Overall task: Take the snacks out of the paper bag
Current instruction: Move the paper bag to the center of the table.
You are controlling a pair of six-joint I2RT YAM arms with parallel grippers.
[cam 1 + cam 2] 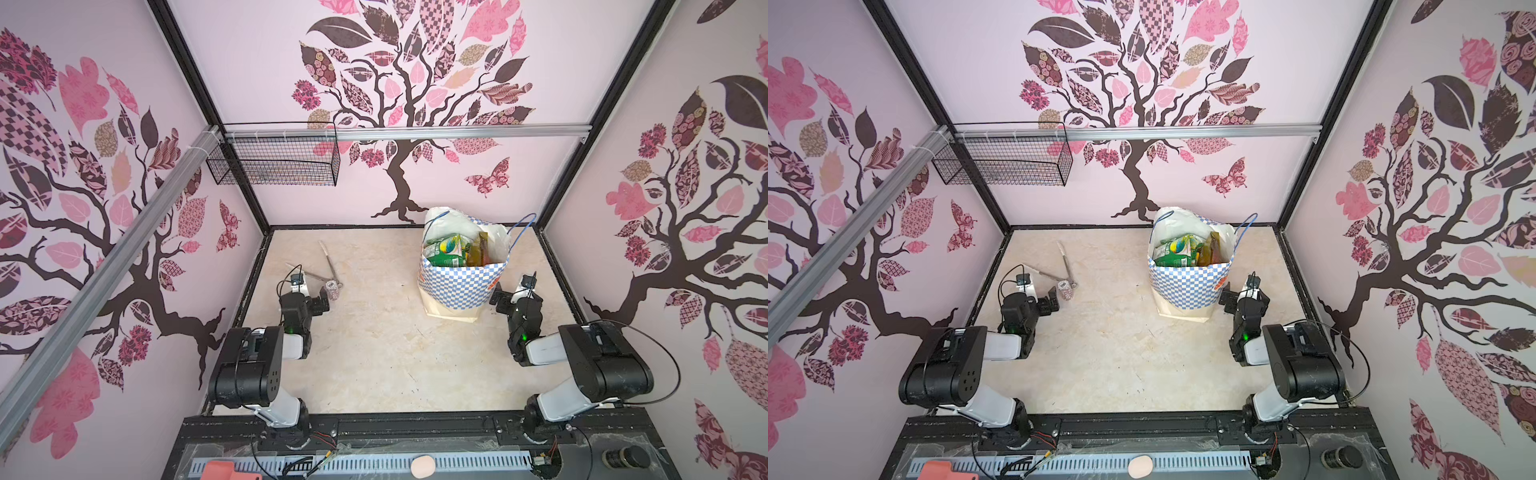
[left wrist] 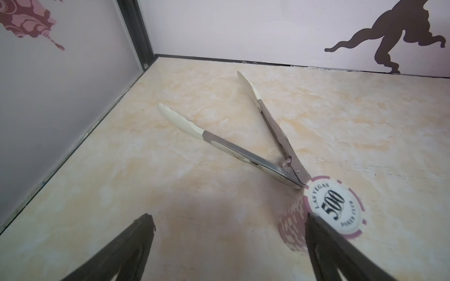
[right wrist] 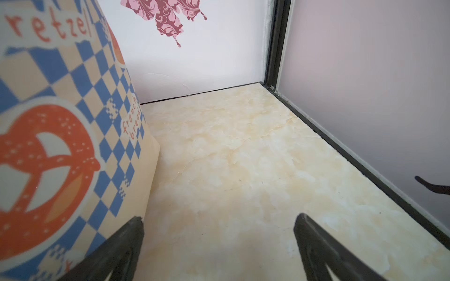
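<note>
1. As both top views show, the paper bag [image 1: 457,286] [image 1: 1187,286] stands upright on the marbled table [image 1: 374,353] at about 1 o'clock from its centre, with its mouth open. The snacks [image 1: 446,251], which are green, multicolour and gold packets, sit inside the bag with their tops visible in the mouth.
2. In both top views, metal tongs [image 1: 330,264] with cream tips lie spread at 10 o'clock. A stack of poker chips [image 1: 332,291] stands at their hinge. A black wire basket [image 1: 274,160] hangs from the rail at 11 o'clock.
3. In a top view, the left gripper [image 1: 316,301] sits low just beside the chips. The right gripper [image 1: 511,293] sits low at the bag's 3 o'clock side.
4. Left wrist view: the left gripper is released, its fingers wide apart and grasping nothing. One fingertip [image 2: 316,223] overlaps the stack of poker chips [image 2: 333,206]; contact cannot be told. The tongs [image 2: 243,156] lie beyond.
5. Right wrist view: the right gripper [image 3: 219,219] is released, wide and empty. One fingertip [image 3: 136,223] lies at the bag's pretzel-printed wall [image 3: 60,121]; contact cannot be told.
</note>
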